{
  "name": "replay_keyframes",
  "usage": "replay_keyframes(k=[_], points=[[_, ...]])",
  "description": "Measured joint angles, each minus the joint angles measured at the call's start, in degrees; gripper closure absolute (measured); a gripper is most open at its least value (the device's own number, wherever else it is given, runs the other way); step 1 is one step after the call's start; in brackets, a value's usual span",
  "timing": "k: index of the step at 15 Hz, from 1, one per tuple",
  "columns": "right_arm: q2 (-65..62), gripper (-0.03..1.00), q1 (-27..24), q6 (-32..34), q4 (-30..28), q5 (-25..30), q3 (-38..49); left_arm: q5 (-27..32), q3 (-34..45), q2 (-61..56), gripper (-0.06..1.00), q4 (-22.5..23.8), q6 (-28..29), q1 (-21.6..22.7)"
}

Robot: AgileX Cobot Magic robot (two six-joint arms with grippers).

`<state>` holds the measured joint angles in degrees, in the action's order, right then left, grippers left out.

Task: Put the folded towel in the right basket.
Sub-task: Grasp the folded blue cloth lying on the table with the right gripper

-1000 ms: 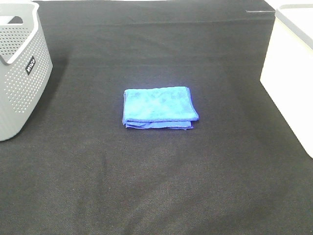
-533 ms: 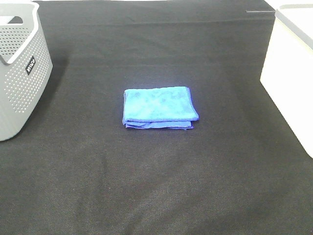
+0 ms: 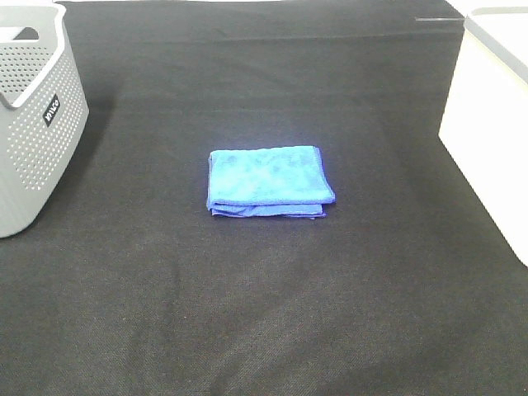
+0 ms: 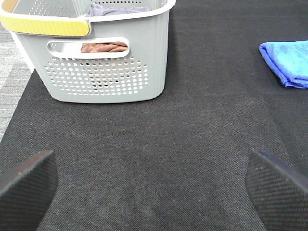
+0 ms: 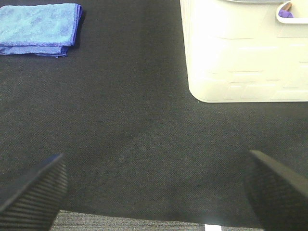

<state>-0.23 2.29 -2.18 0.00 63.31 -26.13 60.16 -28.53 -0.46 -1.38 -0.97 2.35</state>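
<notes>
Folded towel (image 3: 268,179), blue, lies flat at the middle of the counter (image 3: 247,322), which has a black cloth surface. Its layered edges face the near side, with a darker blue hem showing. Nothing touches it. It sits between the two baskets, well apart from both.

The right basket (image 3: 488,136) is white with solid walls, stands at the right edge of the counter and is cut off by the frame. The right wrist view shows a small purple item at its rim, too small to identify.

The left basket (image 3: 35,124) is grey and perforated, with a cut-out handle, and stands at the far left. The left wrist view shows brown cloth (image 4: 103,47) through the handle slot.

Left gripper (image 4: 151,190): fingers spread wide, holding nothing, high over bare counter near the left basket. Right gripper (image 5: 154,190): also spread wide and holding nothing, over the counter near the right basket, with the towel off to its far left. Neither gripper shows in the high view.
</notes>
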Motion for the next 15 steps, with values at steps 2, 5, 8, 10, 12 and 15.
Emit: replay_keyframes(k=[2, 5, 8, 10, 12, 15], points=[[0.0, 0.00, 0.0, 0.0, 0.0, 0.0, 0.0, 0.0, 0.0, 0.0, -0.04, 0.0, 0.0, 0.0], [0.0, 0.00, 0.0, 0.0, 0.0, 0.0, 0.0, 0.0, 0.0, 0.0, -0.04, 0.0, 0.0, 0.0], [0.0, 0.00, 0.0, 0.1, 0.0, 0.0, 0.0, 0.0, 0.0, 0.0, -0.04, 0.0, 0.0, 0.0], [0.0, 0.00, 0.0, 0.1, 0.0, 0.0, 0.0, 0.0, 0.0, 0.0, -0.04, 0.0, 0.0, 0.0], [0.0, 0.00, 0.0, 0.2, 0.0, 0.0, 0.0, 0.0, 0.0, 0.0, -0.04, 0.0, 0.0, 0.0], [0.3, 0.00, 0.0, 0.2, 0.0, 0.0, 0.0, 0.0, 0.0, 0.0, -0.04, 0.0, 0.0, 0.0]])
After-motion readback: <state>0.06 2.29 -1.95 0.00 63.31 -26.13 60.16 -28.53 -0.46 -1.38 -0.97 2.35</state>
